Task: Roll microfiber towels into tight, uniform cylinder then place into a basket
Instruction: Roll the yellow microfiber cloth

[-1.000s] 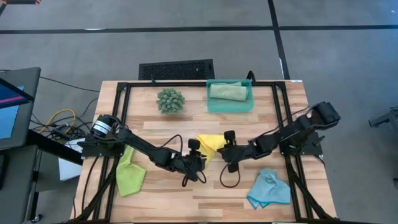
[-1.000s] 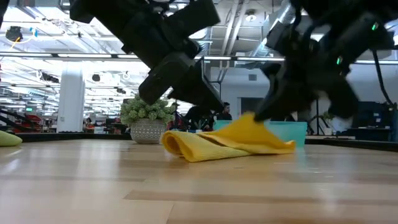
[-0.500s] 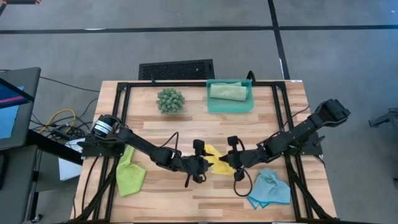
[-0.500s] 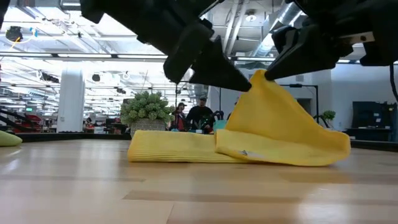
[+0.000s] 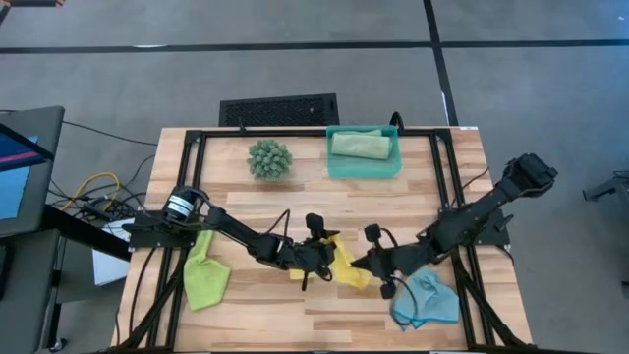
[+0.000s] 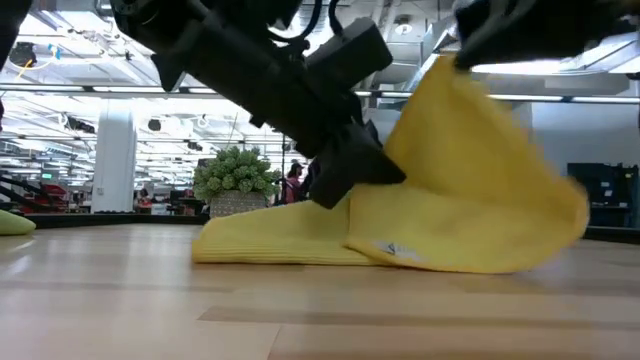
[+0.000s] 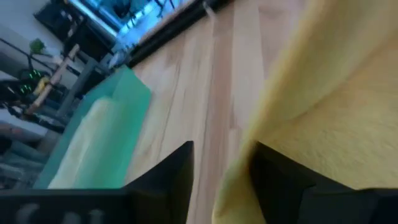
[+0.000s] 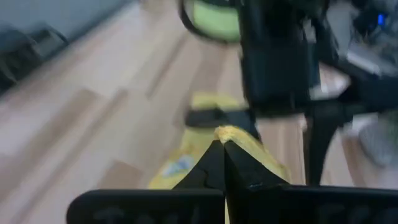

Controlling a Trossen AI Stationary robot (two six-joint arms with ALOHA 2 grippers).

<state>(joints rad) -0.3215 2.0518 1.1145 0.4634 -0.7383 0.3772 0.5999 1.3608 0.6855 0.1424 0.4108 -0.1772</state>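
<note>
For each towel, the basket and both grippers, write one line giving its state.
yellow towel: one edge lifted, the rest flat.
sage green towel: rolled, inside the basket.
lime green towel: crumpled, unrolled.
light blue towel: crumpled, unrolled.
left gripper: open, at the yellow towel.
right gripper: shut on the yellow towel.

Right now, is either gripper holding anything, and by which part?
The right gripper is shut on the yellow towel, pinching an edge and lifting it off the table. The left gripper is open beside the towel, holding nothing.

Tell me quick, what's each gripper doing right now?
Left gripper: open, fingers either side of the yellow towel's edge.
Right gripper: shut on the yellow towel, holding one end up off the table.
</note>
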